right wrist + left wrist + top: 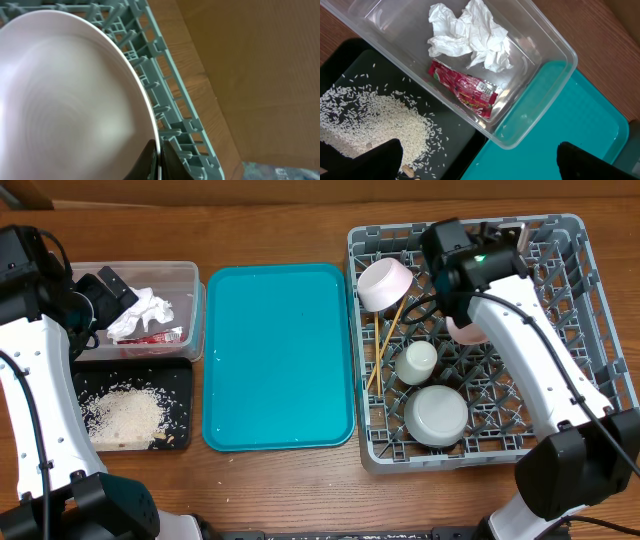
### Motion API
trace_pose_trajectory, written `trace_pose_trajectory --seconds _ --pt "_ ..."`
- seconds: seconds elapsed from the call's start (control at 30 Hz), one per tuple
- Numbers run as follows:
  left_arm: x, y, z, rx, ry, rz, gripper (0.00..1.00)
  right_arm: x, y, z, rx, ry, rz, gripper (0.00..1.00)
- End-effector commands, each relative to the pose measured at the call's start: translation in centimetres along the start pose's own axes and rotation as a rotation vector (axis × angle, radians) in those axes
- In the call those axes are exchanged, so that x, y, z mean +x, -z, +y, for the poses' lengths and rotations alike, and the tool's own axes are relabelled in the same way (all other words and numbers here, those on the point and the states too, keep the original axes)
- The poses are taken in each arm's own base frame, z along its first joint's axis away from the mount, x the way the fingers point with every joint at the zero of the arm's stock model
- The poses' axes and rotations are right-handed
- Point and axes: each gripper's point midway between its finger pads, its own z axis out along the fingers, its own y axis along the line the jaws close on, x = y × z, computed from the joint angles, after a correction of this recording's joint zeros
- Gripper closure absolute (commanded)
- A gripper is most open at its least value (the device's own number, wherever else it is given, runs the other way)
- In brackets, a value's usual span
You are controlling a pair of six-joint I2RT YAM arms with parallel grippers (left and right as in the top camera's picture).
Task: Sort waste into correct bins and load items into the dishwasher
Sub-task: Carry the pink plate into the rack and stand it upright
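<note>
Wooden table, left fingers spread wide, right fingers pinching pink plate rim

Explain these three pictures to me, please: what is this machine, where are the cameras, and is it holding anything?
These are two robot arms at a wooden table, each ending in a two-finger gripper. The wide picture looks down from above. The other two come from cameras on the wrists.

On the table are:
- a clear tub holding a crumpled napkin and a red wrapper
- a black tray with rice
- a teal tray
- a grey dish rack holding a pink bowl, a cup, a grey-green bowl and chopsticks

The left gripper hangs open over the tub, holding nothing. The right gripper is shut on the rim of a pink plate at the rack.
</note>
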Motion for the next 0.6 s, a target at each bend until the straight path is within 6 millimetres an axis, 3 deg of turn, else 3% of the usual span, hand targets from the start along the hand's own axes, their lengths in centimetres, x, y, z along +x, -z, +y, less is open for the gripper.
trace_pose_trajectory --seconds 0.0,0.13,0.33,0.57 --pt "-0.3 0.2 -0.3 0.008 0.019 -0.008 0.00 -0.2 1.5 1.0 -0.025 0.025 -0.041 0.96" --pt "-0.3 0.2 -0.3 0.008 0.018 -0.008 0.00 -0.5 2.8 2.4 -0.057 0.096 -0.078 0.95" --pt "-0.3 0.2 -0.3 0.008 0.019 -0.008 0.00 -0.4 3.9 4.1 -0.119 0.183 -0.095 0.75" --pt "-0.3 0.2 -0.3 0.008 0.018 -0.008 0.00 0.1 4.6 6.9 -0.285 0.168 -0.060 0.66"
